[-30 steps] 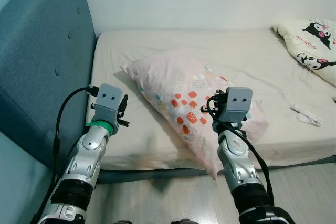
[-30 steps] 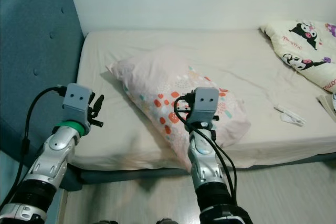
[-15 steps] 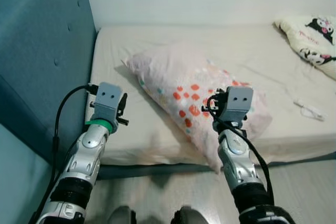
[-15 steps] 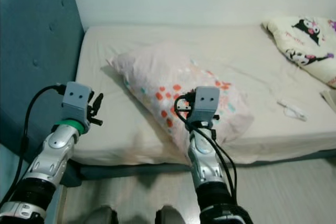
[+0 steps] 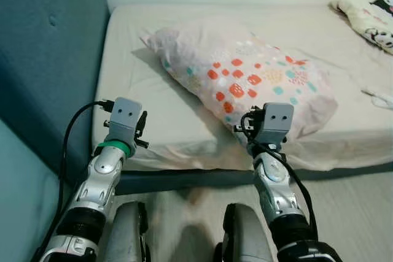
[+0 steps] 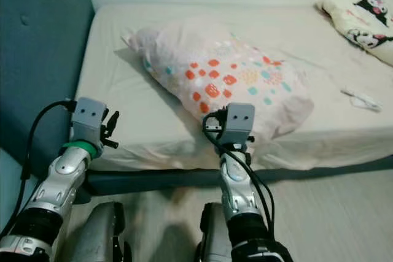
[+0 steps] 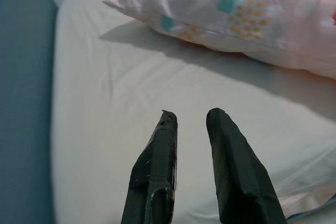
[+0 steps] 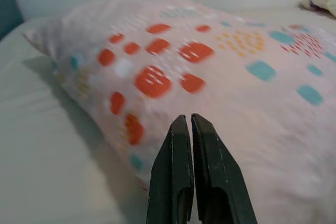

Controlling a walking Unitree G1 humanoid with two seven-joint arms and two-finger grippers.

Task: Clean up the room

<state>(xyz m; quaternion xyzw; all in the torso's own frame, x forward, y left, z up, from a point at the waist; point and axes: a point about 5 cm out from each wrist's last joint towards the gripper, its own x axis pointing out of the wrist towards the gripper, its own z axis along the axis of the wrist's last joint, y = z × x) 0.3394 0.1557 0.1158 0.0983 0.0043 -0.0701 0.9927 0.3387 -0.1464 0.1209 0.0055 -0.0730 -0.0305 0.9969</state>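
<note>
A pink pillow (image 5: 245, 72) with red, teal and yellow dots lies aslant on the cream bed sheet (image 5: 126, 84), its near end at the front edge of the mattress. My left gripper (image 7: 191, 113) hovers over bare sheet near the bed's front left corner, with its fingers a little apart and holding nothing. The pillow (image 7: 252, 9) lies beyond them. My right gripper (image 8: 187, 116) is shut on nothing and points at the pillow (image 8: 173, 61) from close by, at the pillow's near end. In the eye views both wrists (image 5: 126, 118) (image 5: 273, 121) are raised before the bed edge.
A blue padded headboard (image 5: 43, 59) rises along the left. A cartoon-print pillow (image 5: 371, 13) lies at the bed's far right, and a small white item (image 5: 381, 97) rests on the sheet near the right edge. My own legs (image 5: 126, 231) stand on the pale wood floor (image 5: 350, 200).
The camera has come nearer the bed and tipped down, so the pillow looks larger and my legs have come into view. Both arms keep the same pose.
</note>
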